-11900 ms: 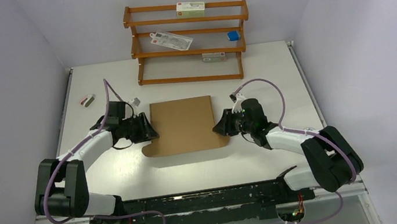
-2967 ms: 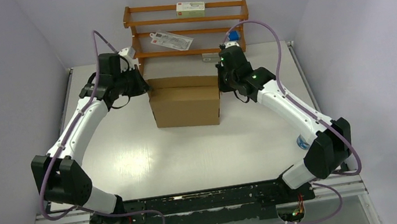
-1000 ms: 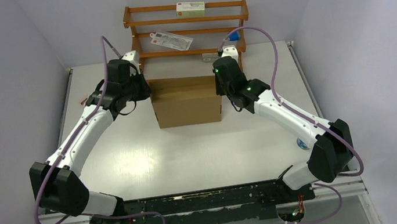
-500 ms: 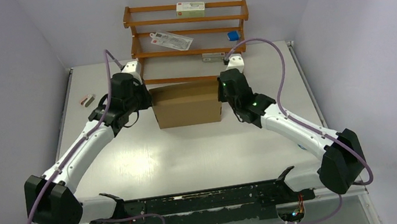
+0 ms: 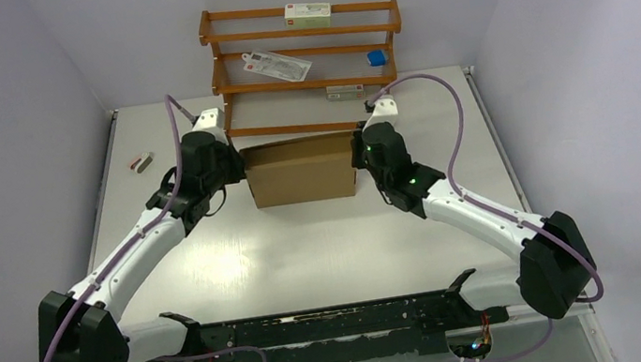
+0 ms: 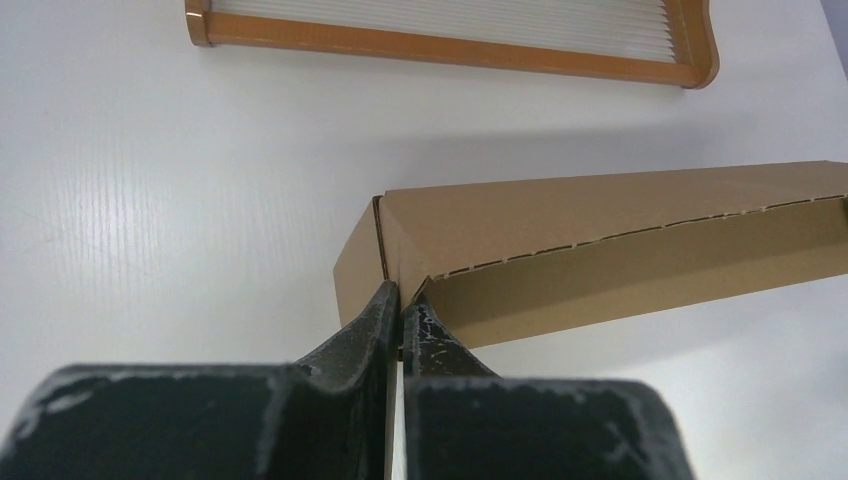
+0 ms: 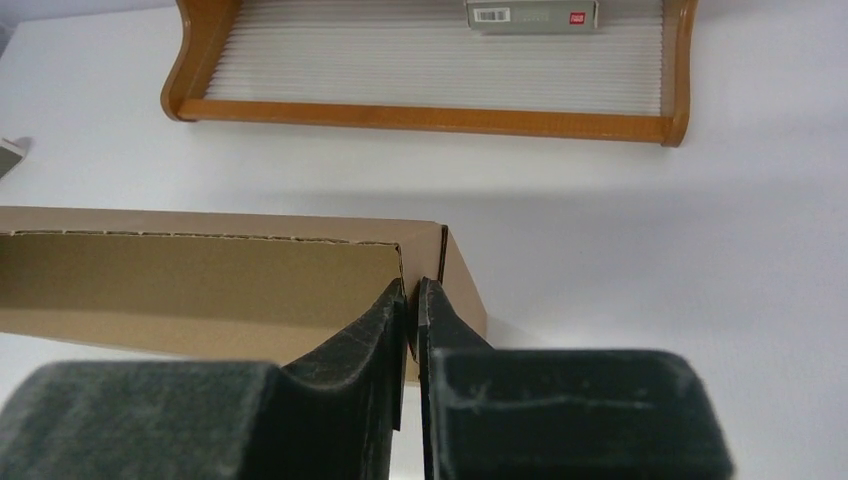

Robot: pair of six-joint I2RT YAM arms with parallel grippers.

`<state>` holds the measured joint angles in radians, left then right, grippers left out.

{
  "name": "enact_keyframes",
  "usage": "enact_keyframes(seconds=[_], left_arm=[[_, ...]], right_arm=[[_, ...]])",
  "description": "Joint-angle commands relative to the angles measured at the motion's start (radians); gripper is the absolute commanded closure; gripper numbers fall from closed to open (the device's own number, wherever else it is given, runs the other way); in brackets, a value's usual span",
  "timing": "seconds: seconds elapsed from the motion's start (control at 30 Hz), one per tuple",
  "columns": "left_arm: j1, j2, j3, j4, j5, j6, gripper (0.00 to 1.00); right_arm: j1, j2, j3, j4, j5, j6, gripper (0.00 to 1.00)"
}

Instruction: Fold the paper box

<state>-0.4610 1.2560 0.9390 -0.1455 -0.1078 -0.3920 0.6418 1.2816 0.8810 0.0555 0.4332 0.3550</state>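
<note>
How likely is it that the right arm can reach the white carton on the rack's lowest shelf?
Probably yes: beyond the right fingers lie only bare table and the rack's low rail before the white carton, but they pinch the paper box.

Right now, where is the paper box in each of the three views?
Top external: paper box at centre, just in front of the wooden rack.
Left wrist: paper box from centre to the right edge, below the rack's bottom rail.
Right wrist: paper box in the left half, reaching centre, below the rack.
Shared landmark: the wooden rack's bottom rail, behind the box in all three.
</note>
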Motion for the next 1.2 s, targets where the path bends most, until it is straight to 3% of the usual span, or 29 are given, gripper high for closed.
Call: enact_keyframes(seconds=[0.0,0.13,0.3,0.6,0.83,1.17], left_arm=[[-0.028,0.017,-0.056,-0.142,0.048,-0.036,0.92],[-0.027,-0.012,-0.028,-0.167,0.034,-0.032,0.79],[-0.025,-0.056,0.033,-0.207,0.024,-0.021,0.53],[0.016,-0.129,0.136,-0.295,0.080,0.003,0.26],[0.129,-0.102,0.201,-0.295,0.171,-0.022,0.21],[0.211,0.025,0.232,-0.207,0.325,-0.089,0.34]], right_arm=[[0.039,-0.002,-0.052,-0.061,-0.119,0.041,0.86],[0.040,-0.035,-0.034,-0.076,-0.127,0.030,0.77],[0.038,-0.056,0.033,-0.133,-0.120,0.016,0.54],[0.028,-0.080,0.145,-0.247,-0.143,0.052,0.24],[-0.017,-0.065,0.214,-0.252,-0.146,0.134,0.21],[-0.083,0.004,0.219,-0.201,-0.136,0.215,0.36]])
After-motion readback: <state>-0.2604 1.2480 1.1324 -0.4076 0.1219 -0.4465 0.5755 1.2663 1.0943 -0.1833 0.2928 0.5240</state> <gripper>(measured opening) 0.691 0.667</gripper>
